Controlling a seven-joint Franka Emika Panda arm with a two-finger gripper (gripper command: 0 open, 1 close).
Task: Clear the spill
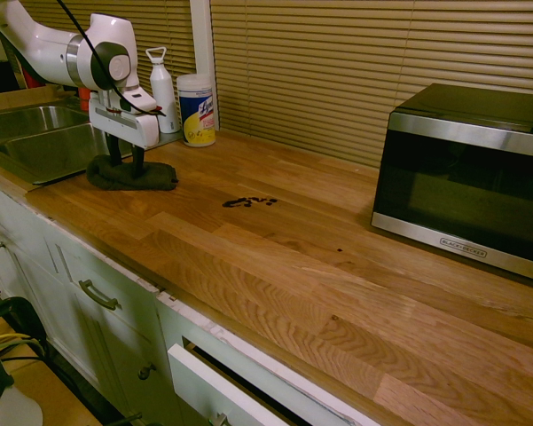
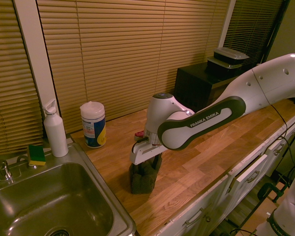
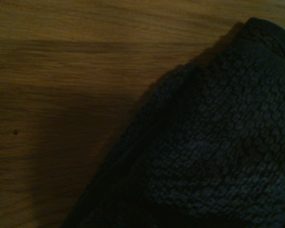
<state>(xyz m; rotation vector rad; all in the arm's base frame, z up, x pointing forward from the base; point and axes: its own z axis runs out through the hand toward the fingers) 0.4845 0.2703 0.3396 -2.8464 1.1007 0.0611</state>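
Note:
The spill (image 1: 248,201) is a small patch of blackish squiggles on the wooden counter (image 1: 337,293), in the first exterior view. A bunched dark cloth (image 1: 133,175) (image 2: 143,179) lies to its left, near the sink. My gripper (image 1: 126,164) (image 2: 146,164) points straight down onto the cloth. Its two dark fingers (image 1: 113,151) stand apart, and their tips press into the fabric. The wrist view shows the cloth (image 3: 218,142) up close against bare wood. In the second exterior view the arm hides the spill.
A steel sink (image 1: 35,146) (image 2: 54,206) lies beside the cloth. A wipes canister (image 1: 196,109) (image 2: 93,124) and a white bottle (image 1: 162,89) (image 2: 55,129) stand by the blinds. A microwave (image 1: 466,173) sits at the far end. A lone dark speck (image 1: 339,250) marks the wood.

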